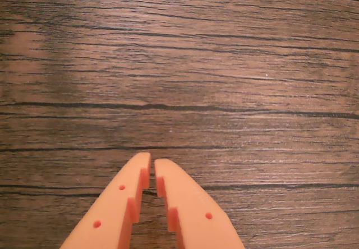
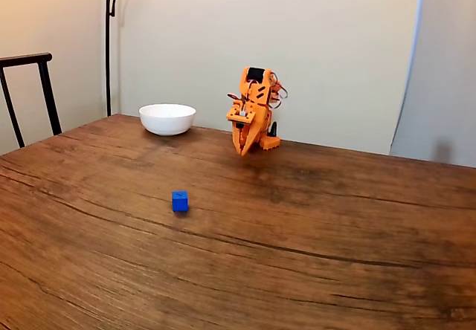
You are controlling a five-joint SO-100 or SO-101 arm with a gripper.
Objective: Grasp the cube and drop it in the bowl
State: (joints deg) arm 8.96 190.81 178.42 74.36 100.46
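Observation:
A tiny bright-blue cube (image 2: pixel 179 201) rests on the wooden table, left of centre in the fixed view. Far behind it, near the back left, stands the round white bowl (image 2: pixel 167 118). The orange arm is folded at the table's back edge, to the right of the bowl, with its gripper (image 2: pixel 242 151) pointing down just above the wood, well away from the cube. In the wrist view the gripper (image 1: pixel 152 160) enters from the bottom, its two orange fingers (image 1: pixel 120 204) nearly touching at the tips, nothing between them, over bare wood.
A dark chair back (image 2: pixel 26 85) stands at the table's left edge and a black lamp pole (image 2: pixel 108 44) rises behind the bowl. The brown wooden table (image 2: pixel 312 256) stretches wide in front of the arm.

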